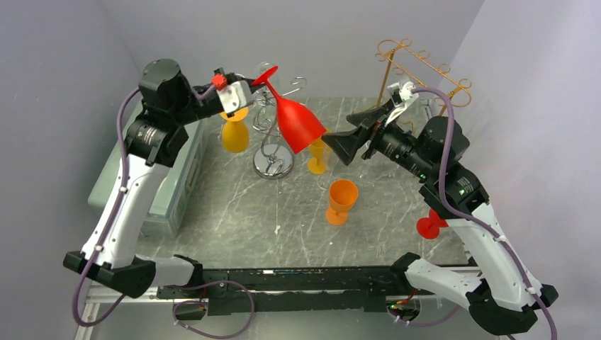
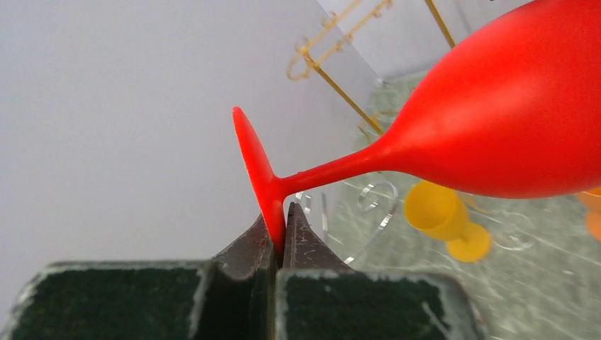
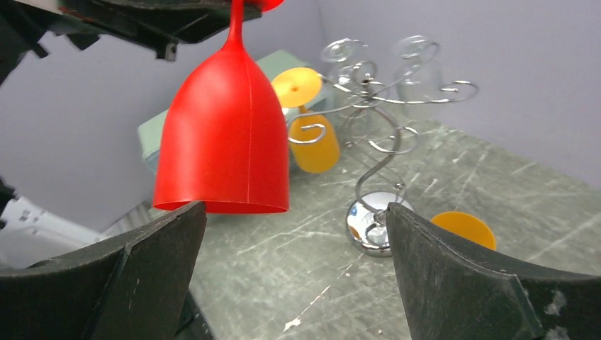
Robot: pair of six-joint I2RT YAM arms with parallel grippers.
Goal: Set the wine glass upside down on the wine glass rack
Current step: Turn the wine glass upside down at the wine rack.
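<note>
Glass (image 1: 298, 122) hangs inverted, stem slanting, rim lowest.

A red wine glass (image 3: 225, 142) is seen hanging bowl-down just above the wide-open right claw (image 3: 294, 212), untouched by it. Behind it, a silver wire rack (image 3: 375, 170) is stood on the desk (image 3: 496, 191), an orange glass (image 3: 312, 145) hung inverted from it.

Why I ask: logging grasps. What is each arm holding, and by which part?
Left gripper pinches the red wine glass by its foot's rim; right gripper holds nothing.
</note>
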